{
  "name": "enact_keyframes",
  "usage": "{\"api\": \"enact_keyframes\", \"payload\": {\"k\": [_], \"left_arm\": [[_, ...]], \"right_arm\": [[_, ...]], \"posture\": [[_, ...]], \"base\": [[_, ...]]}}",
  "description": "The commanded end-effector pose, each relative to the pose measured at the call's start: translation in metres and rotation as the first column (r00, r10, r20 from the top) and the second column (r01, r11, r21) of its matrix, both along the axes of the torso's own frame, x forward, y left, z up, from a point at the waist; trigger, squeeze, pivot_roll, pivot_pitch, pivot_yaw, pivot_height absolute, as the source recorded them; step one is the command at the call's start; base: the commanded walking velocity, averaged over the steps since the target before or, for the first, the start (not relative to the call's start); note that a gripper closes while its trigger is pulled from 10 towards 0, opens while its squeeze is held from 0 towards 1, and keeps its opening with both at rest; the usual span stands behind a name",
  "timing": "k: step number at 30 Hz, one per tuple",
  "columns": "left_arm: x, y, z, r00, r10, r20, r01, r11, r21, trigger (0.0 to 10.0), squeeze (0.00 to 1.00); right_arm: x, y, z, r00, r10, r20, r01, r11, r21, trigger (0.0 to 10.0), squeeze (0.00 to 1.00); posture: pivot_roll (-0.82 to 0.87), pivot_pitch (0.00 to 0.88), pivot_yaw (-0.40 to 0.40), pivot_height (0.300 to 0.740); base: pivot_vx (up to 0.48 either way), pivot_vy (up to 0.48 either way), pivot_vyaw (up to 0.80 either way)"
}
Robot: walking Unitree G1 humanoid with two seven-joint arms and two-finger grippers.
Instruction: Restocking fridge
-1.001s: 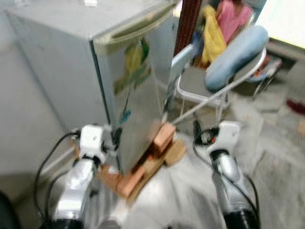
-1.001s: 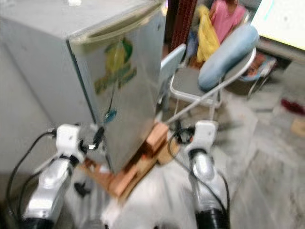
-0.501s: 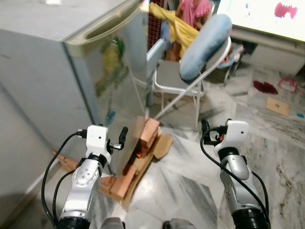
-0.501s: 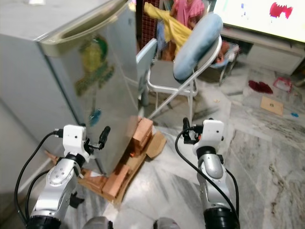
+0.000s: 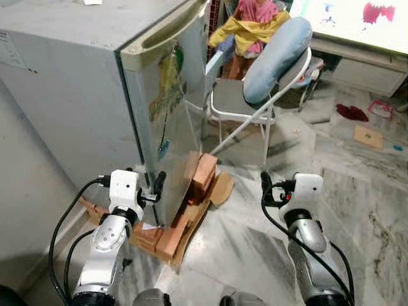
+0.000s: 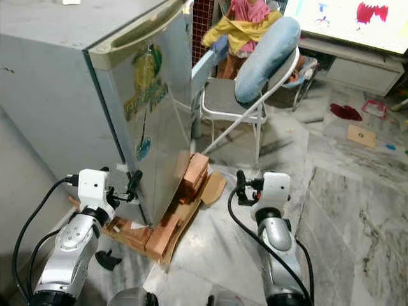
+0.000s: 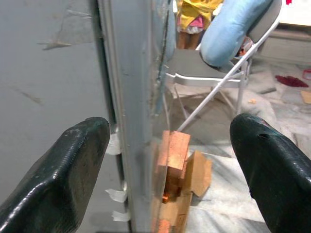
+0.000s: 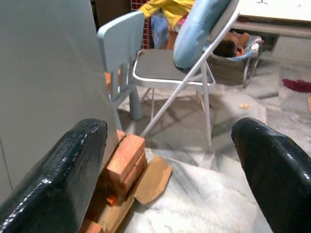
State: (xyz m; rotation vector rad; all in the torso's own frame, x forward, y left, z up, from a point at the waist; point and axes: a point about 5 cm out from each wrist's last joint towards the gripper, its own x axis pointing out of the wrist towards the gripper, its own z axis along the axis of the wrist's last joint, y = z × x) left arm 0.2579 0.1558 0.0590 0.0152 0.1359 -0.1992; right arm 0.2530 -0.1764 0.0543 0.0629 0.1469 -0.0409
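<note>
A small grey fridge (image 5: 76, 95) stands ahead on my left, raised on bricks (image 5: 204, 175). Its door (image 5: 175, 121) carries faded stickers and is closed, with a recessed handle (image 5: 167, 35) along the top edge. My left gripper (image 5: 158, 183) hovers low at the door's near corner, open and empty; in the left wrist view its fingers (image 7: 63, 165) straddle the fridge corner without touching. My right gripper (image 5: 264, 185) is held over the marble floor to the right of the fridge, open with nothing between its fingertips (image 8: 272, 170).
A folding metal chair (image 5: 239, 102) with a blue cushion (image 5: 277, 51) stands just past the fridge, a small light-blue chair (image 8: 119, 34) beside it. A person in pink (image 5: 255, 11) holds yellow cloth behind. Cardboard (image 5: 223, 188) lies under the bricks. A wall (image 5: 25, 210) closes the left.
The whole picture has swung and sharpened, so the camera moved; the fridge now sits slightly further left. Both arms have shifted and are held low with fingers apart.
</note>
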Motion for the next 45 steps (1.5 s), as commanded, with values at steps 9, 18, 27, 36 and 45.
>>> {"api": "enact_keyframes", "payload": {"k": [9,18,27,36,45], "left_arm": [[0.021,-0.004,0.011,0.999,-0.026,0.044,0.027,0.999,-0.026,10.0,0.00],[0.059,0.008,0.021,0.994,0.083,0.067,-0.083,0.996,-0.013,10.0,0.00],[0.078,0.023,0.034,0.982,0.158,0.107,-0.157,0.987,-0.022,10.0,0.00],[0.083,0.002,0.039,0.990,0.009,0.141,-0.004,0.999,-0.034,10.0,0.00],[0.088,-0.025,0.050,0.972,-0.146,0.181,0.150,0.989,-0.006,10.0,0.00]], "right_arm": [[-0.010,0.005,0.007,0.996,0.037,-0.087,-0.034,0.999,0.035,10.0,0.00],[-0.044,-0.004,0.003,0.977,0.041,-0.207,-0.040,0.999,0.012,10.0,0.00],[-0.050,-0.004,0.007,0.975,0.049,-0.218,-0.045,0.999,0.026,10.0,0.00],[-0.045,0.000,0.006,0.973,0.064,-0.223,-0.056,0.998,0.042,10.0,0.00],[-0.040,0.003,0.002,0.974,0.049,-0.221,-0.038,0.998,0.053,10.0,0.00]], "posture": [[-0.01,0.058,-0.056,0.740],[-0.08,0.095,-0.050,0.740],[-0.10,0.103,-0.044,0.740],[-0.07,0.096,-0.036,0.740],[-0.05,0.090,-0.028,0.740]], "base": [[0.000,0.000,0.00],[0.000,0.000,0.00],[0.000,0.000,0.00],[0.000,0.000,0.00],[0.000,0.000,0.00]]}}
